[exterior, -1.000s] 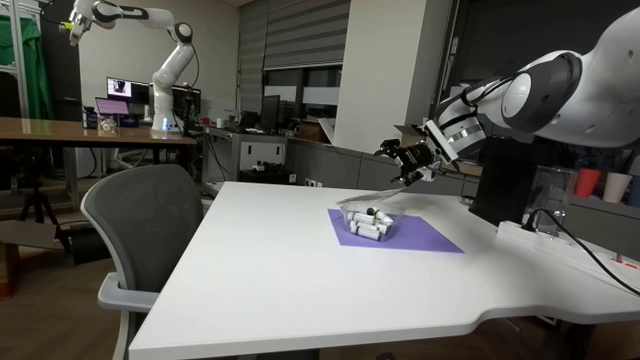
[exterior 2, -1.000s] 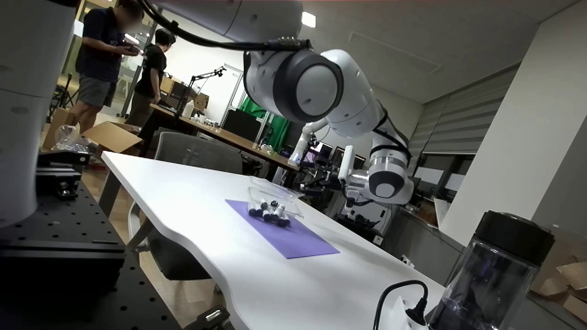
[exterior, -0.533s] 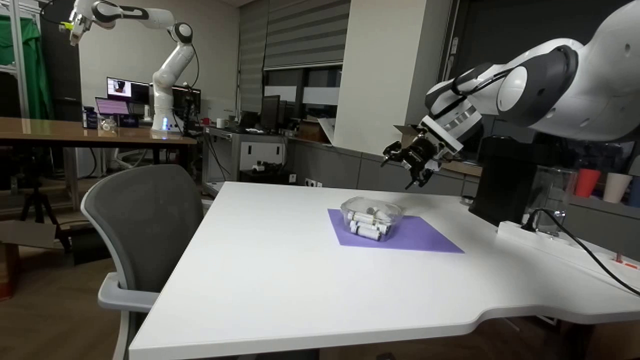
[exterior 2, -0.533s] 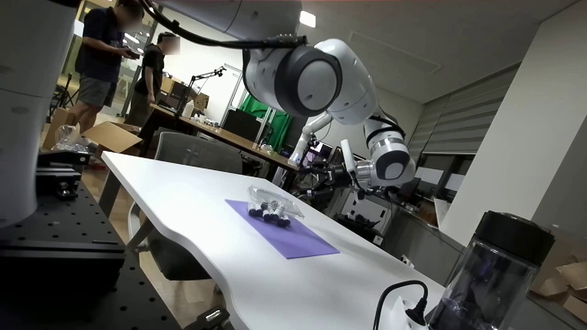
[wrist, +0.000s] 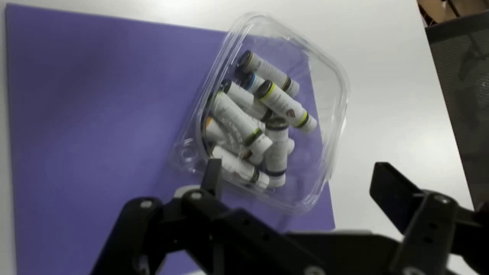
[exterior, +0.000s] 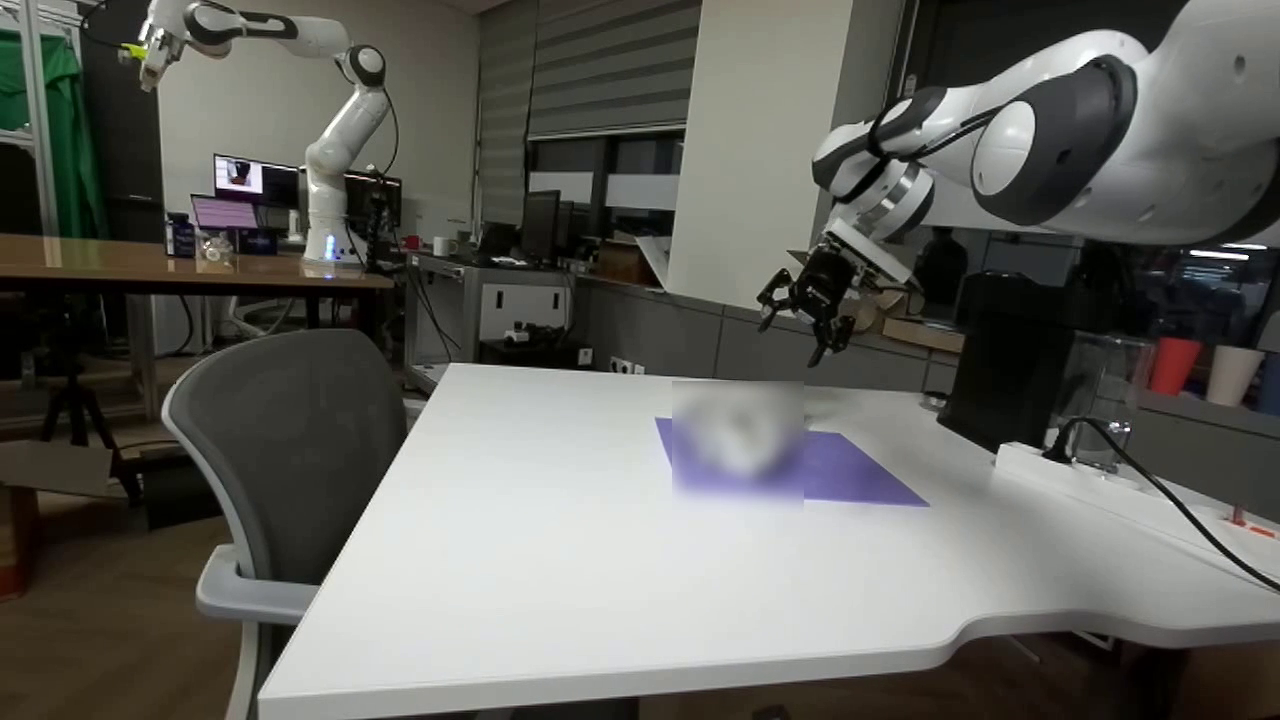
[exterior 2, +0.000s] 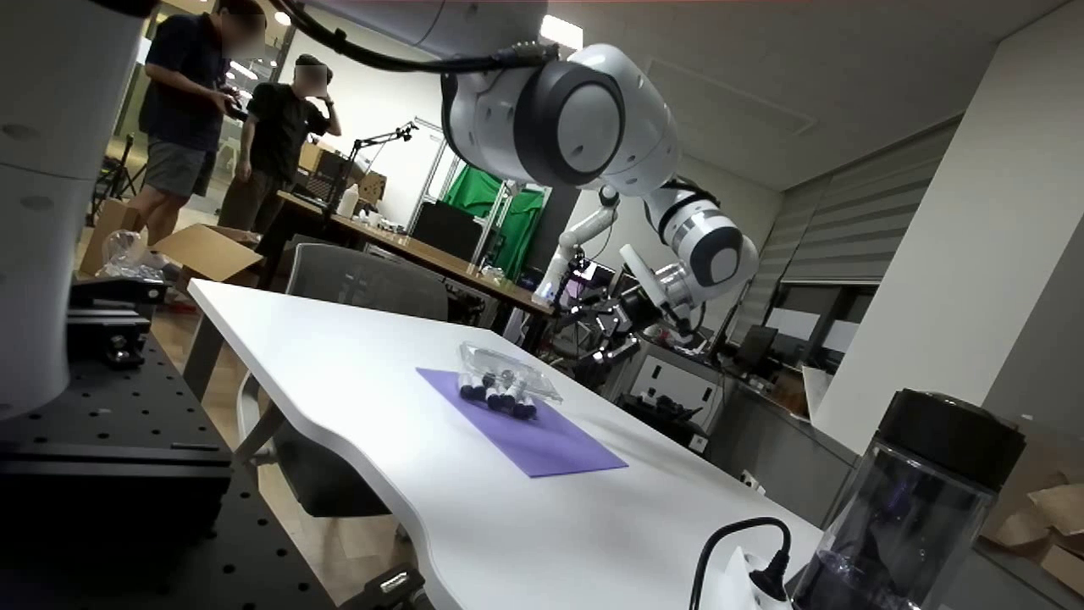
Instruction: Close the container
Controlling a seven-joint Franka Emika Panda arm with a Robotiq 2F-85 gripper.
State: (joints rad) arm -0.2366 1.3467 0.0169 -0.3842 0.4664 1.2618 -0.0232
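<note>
The container [wrist: 332, 89] is a clear plastic box holding several small white tubes [wrist: 286, 107] with dark ends. It sits on one end of the purple mat [wrist: 95, 114]. In an exterior view the container [exterior 2: 542, 385] has its clear lid down over it; whether the edges are snapped cannot be told. In another exterior view the container [exterior: 740, 430] is blurred. My gripper [exterior: 792, 340] is open and empty, above and behind the container, not touching it. It also shows in an exterior view [exterior 2: 584, 339]. In the wrist view the open gripper [wrist: 298, 167] frames the container's near corner.
The white table [exterior: 560, 560] bears a power strip [exterior: 1130, 503] with a cable, a tall black object [exterior: 1010, 370] and a clear jar [exterior: 1095, 390]. A bottle with a black cap [exterior 2: 906, 508] stands close to a camera. A grey chair [exterior: 290, 450] is at the table's side.
A second ago the lid was raised and tilted, its edge at the gripper; half a second ago it lay down over the container. The gripper has moved away and turned more downward.
</note>
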